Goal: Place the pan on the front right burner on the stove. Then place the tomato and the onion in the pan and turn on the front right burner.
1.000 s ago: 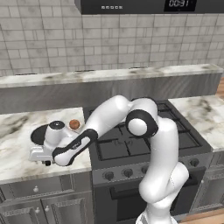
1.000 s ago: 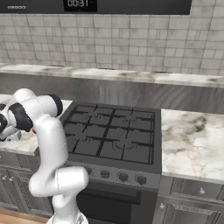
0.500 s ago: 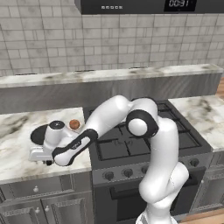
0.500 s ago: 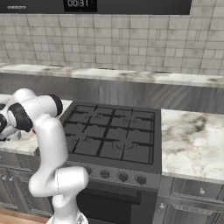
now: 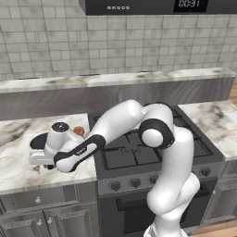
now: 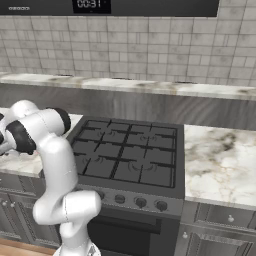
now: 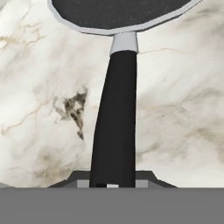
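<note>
The pan [image 7: 118, 13] lay on the marble counter [image 5: 18, 134] at about nine o'clock from the stove [image 5: 139, 148], its dark bowl partly hidden behind the hand in the left base view and its long handle [image 7: 114, 127] running straight down the middle of the hand view toward the gripper [image 5: 46, 165]. That gripper hung low over the handle's free end, at about seven o'clock from the bowl; the finger tips were not clear in any view, so I could not tell whether they stood apart or were clamped on the handle. The onion [image 5: 79, 131] sat on the counter just beside the hand, at roughly one o'clock from it, and I could not make out the tomato. The front right burner [image 6: 151, 172] stood bare at the near right of the range. The step in hand looked like taking the pan by its handle. To do it well, the grip should be centred across the handle's width and, if reach allows, nearer the bowl than the tip, since the bowl's weight would likely lever the pan downward from a far-end hold. The lift should be straight up and level, clearing the onion, before swinging toward three o'clock over the grates.
</note>
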